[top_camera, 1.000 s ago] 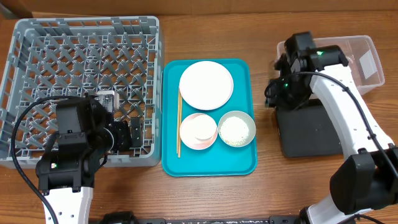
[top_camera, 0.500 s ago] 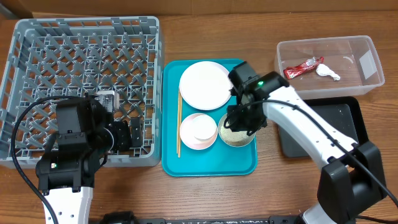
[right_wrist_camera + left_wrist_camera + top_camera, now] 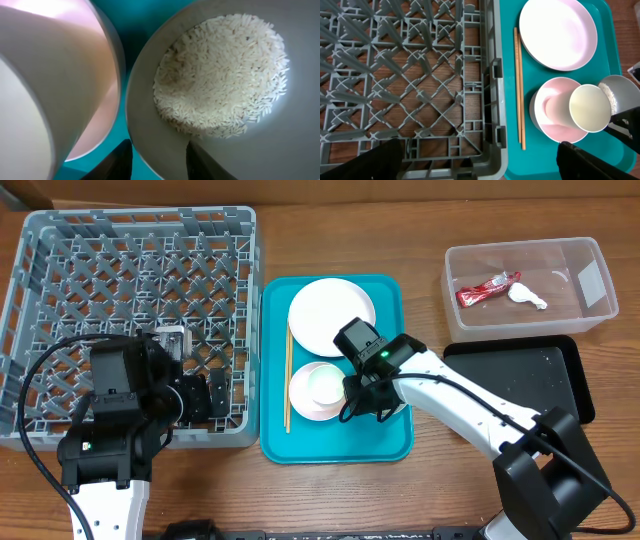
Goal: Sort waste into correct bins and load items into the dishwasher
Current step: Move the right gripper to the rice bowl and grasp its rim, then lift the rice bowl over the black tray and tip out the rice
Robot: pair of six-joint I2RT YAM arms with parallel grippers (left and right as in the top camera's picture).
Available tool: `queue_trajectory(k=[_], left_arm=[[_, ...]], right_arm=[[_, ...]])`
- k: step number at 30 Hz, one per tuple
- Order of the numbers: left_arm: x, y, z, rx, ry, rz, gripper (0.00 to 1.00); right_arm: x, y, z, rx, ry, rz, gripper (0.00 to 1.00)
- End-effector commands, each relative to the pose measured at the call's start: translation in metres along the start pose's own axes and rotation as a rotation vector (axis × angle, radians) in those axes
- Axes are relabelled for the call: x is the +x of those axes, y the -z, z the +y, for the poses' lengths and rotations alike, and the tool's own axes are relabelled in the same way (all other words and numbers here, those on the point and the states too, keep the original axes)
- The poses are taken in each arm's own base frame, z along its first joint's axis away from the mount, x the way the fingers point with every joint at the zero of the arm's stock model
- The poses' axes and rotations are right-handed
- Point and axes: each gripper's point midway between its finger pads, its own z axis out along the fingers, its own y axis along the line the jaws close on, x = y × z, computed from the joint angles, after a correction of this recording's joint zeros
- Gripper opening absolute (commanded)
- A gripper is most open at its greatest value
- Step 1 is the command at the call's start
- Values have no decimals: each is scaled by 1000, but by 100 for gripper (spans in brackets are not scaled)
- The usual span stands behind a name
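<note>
My right gripper (image 3: pixel 362 392) is down on the teal tray and closing on the left rim of the pale grey bowl (image 3: pixel 280 145). One finger is inside and one outside (image 3: pixel 160 161). The bowl holds white rice (image 3: pixel 225 75) and also shows in the left wrist view (image 3: pixel 615 92). Beside it is the pinkish bowl (image 3: pixel 312 398) with the white cup (image 3: pixel 325 383) in it. The white plate (image 3: pixel 330 315) and the chopsticks (image 3: pixel 287 380) lie on the same tray. My left gripper (image 3: pixel 200 395) is open and empty over the front right corner of the grey rack (image 3: pixel 130 240).
The teal tray (image 3: pixel 300 445) sits between the rack and the bins. The clear tub (image 3: pixel 592 315) at the back right holds the red wrapper (image 3: pixel 487 287) and the white scrap (image 3: pixel 527 297). The black tray (image 3: pixel 530 380) lies in front of it, partly under my right arm.
My right arm swung from the clear tub leftward to the teal tray and is closing on the grey bowl's rim. The wrapper and scrap now show in the tub. The left arm has not moved.
</note>
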Motion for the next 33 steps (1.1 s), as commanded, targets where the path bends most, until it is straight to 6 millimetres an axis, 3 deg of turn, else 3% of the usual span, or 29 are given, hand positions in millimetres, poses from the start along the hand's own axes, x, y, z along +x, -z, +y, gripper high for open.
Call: queue_trajectory(k=[1, 8, 15, 18, 21, 26, 29, 33], left_arm=[[-7, 5, -4, 14, 12, -20, 100], [-7, 5, -4, 14, 12, -19, 100], [-7, 5, -4, 14, 12, -20, 100], [-7, 5, -4, 14, 12, -20, 100], [-7, 5, -4, 14, 12, -20, 100], [-7, 5, -4, 14, 12, -20, 100], [-7, 5, -4, 14, 12, -20, 100], [-7, 5, -4, 14, 12, -20, 100]], right_arm=[[5, -8, -2, 21, 48, 16, 37], [5, -11, -1, 23, 62, 13, 32], [9, -23, -12, 67, 65, 2, 28], [2, -22, -17, 98, 65, -31, 13], [2, -22, -16, 97, 65, -33, 6], [1, -22, -18, 108, 62, -38, 4], [-2, -17, -19, 117, 58, -44, 4], [-15, 7, -15, 103, 49, -85, 4]])
